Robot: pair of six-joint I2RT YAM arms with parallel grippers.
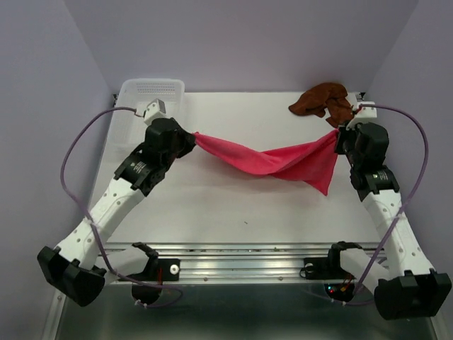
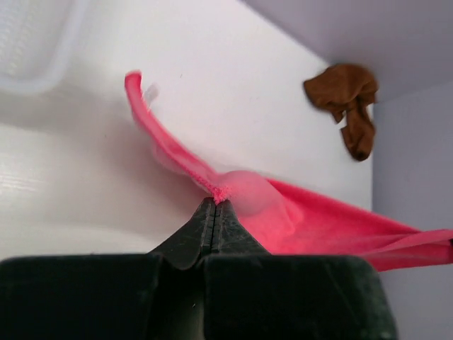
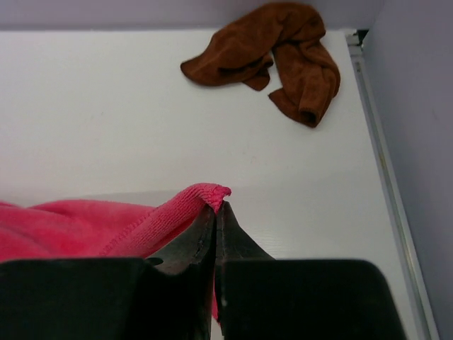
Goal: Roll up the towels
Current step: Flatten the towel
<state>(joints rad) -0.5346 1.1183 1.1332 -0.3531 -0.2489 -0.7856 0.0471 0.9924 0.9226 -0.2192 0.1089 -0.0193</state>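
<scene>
The pink-red towel [image 1: 272,161] hangs stretched between my two grippers above the middle of the table, sagging in the centre with a loose flap at its right. My left gripper [image 1: 191,136] is shut on the towel's left corner [image 2: 221,191]. My right gripper [image 1: 340,134] is shut on its right corner [image 3: 212,193]. The rust brown towel [image 1: 322,100] lies crumpled at the far right corner of the table. It also shows in the left wrist view [image 2: 347,103] and the right wrist view [image 3: 272,57].
A translucent white plastic basket [image 1: 151,90] stands at the far left corner, its rim in the left wrist view [image 2: 39,49]. Purple walls enclose the table on the back and sides. A metal rail [image 1: 248,255] runs along the near edge.
</scene>
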